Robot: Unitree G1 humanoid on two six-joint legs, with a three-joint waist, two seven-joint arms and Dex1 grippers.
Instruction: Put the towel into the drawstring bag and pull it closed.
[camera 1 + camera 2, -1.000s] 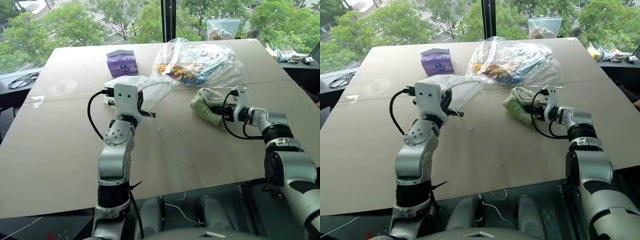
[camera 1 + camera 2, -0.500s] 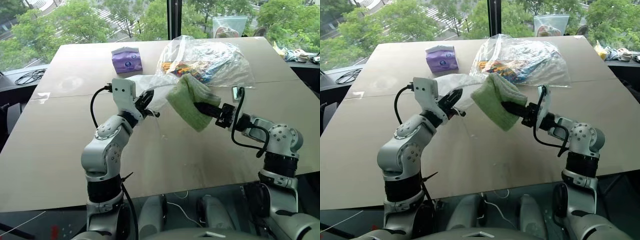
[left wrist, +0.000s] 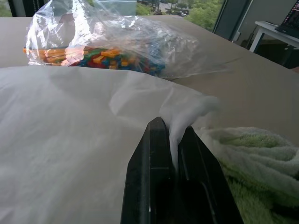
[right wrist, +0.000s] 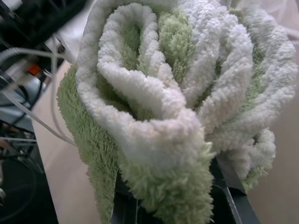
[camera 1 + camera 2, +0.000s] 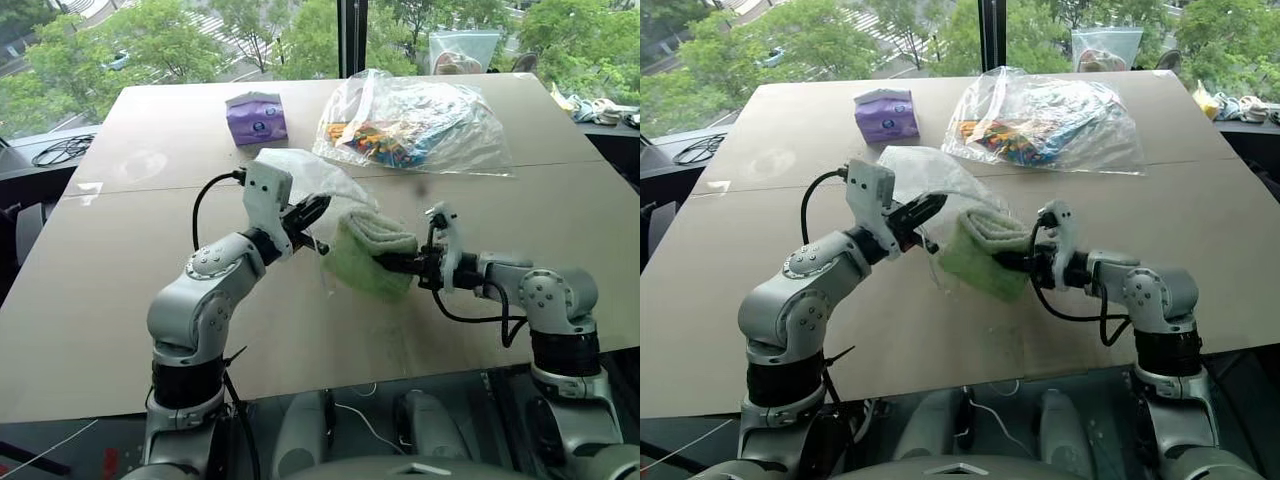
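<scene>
The drawstring bag (image 5: 300,175), a white semi-sheer pouch, lies at mid-table. My left gripper (image 5: 312,212) is shut on a pinch of its fabric at the mouth edge (image 3: 187,116), pointing to the right and holding that edge off the table. The light green towel (image 5: 365,250) hangs bunched just in front of the bag's mouth, above the table. My right gripper (image 5: 1005,262) is shut on the towel from the right, pointing left toward the left gripper. In the right wrist view the towel (image 4: 168,93) shows as rolled folds that hide the fingertips.
A large clear plastic bag of colourful items (image 5: 410,125) lies behind the pouch. A purple tissue pack (image 5: 256,117) sits at the back left. Black cables (image 5: 60,150) lie beyond the table's left edge. Bare tabletop (image 5: 120,280) spreads to the left and front.
My right gripper has lifted the towel from the table's right side and carried it left to the bag's mouth. My left gripper has swung to the right with the bag's edge.
</scene>
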